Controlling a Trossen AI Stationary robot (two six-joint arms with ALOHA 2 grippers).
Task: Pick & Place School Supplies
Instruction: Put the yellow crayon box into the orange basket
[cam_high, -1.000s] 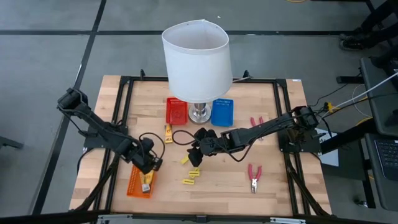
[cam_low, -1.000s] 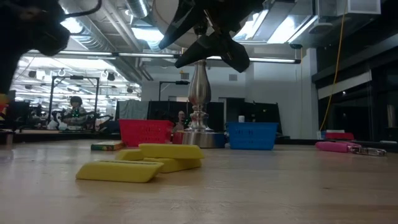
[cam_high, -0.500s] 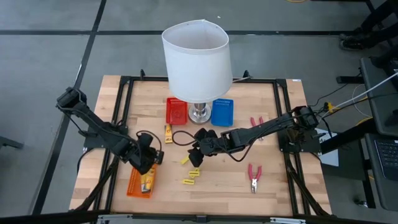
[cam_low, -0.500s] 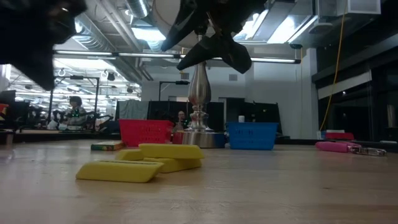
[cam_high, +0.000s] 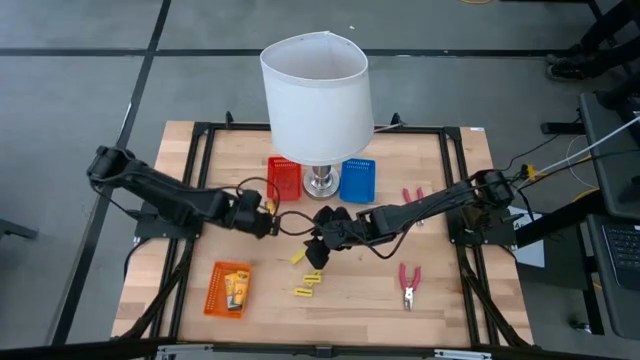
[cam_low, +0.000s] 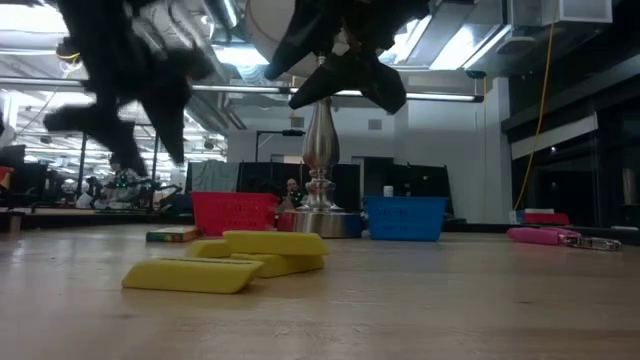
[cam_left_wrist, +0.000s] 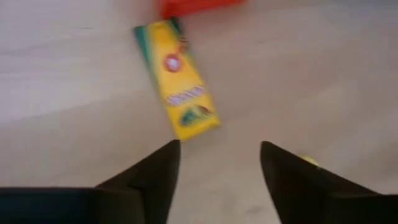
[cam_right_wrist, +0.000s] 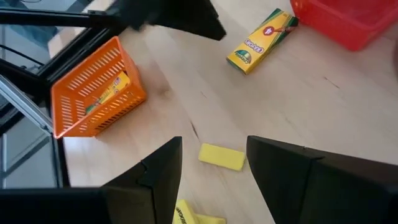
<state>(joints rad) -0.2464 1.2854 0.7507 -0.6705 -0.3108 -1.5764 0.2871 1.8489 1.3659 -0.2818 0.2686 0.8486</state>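
Left gripper (cam_left_wrist: 214, 168) open, nothing held, hovering just short of a yellow crayon packet (cam_left_wrist: 177, 87) lying flat on the table (cam_high: 450, 290) — long axis points toward the red basket (cam_high: 283, 178); print blurred. Right gripper (cam_right_wrist: 211, 165) open, empty, above a plain yellow piece (cam_right_wrist: 222, 157). Two more pieces cut off at frame edge. Orange basket (cam_right_wrist: 93, 93) — two packets inside, partly hidden by mesh. Pliers (cam_high: 408, 282) well apart, handles away from front edge.

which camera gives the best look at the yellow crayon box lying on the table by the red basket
The left wrist view: the crayon box is largest there, print up. The right wrist view shows it smaller; the high view, partly hidden; the low view, only an edge.
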